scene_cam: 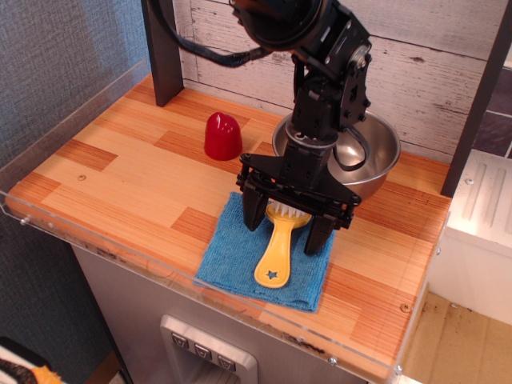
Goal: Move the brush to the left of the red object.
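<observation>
We note the red object (222, 136) at ten o'clock of the gripper (286, 228), whose jaws stand spread astride the brush (279, 249) head, ready to clamp. The brush lies on the blue cloth (232, 256), handle toward six o'clock.

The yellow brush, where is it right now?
The brush lies on the blue cloth near the table's front edge, its bristle end between the open pincer fingers, just in front of the steel bowl.

A striped wooden tabletop (120, 172) stands before a whitewashed plank wall (432, 64). A grey textured wall (56, 56) lies left. 2 dark posts (162, 48) rise behind.
</observation>
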Controlling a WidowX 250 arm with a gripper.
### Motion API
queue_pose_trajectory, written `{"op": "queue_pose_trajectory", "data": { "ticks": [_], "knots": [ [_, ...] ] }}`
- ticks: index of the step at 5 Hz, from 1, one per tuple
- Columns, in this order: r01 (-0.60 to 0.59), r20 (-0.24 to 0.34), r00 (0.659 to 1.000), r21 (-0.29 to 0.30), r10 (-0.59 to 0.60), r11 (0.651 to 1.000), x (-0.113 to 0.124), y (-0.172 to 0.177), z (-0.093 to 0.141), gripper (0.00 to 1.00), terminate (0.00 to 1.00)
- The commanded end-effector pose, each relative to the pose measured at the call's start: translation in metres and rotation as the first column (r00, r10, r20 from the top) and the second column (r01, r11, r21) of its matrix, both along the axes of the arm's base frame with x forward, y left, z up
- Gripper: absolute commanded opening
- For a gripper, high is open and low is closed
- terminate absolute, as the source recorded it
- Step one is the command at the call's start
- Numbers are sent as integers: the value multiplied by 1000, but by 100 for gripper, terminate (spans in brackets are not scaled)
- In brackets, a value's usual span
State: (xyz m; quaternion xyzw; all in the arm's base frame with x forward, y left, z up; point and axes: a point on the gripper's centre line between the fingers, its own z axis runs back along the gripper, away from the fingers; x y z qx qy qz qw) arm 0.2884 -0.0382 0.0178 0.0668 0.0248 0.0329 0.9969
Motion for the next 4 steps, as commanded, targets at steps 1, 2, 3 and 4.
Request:
{"op": "queue_pose_trajectory", "data": {
  "ticks": [1,2,3,4],
  "knots": [
    [2,33,999,-11,-2,1000,7,4,7,0,0],
    [-2,31,1000,-22,3,1000,6,7,8,0,0],
    [13,64,998,-45,-10,999,7,9,23,0,0],
    [28,105,994,-74,-20,997,7,6,45,0,0]
  ]
}}
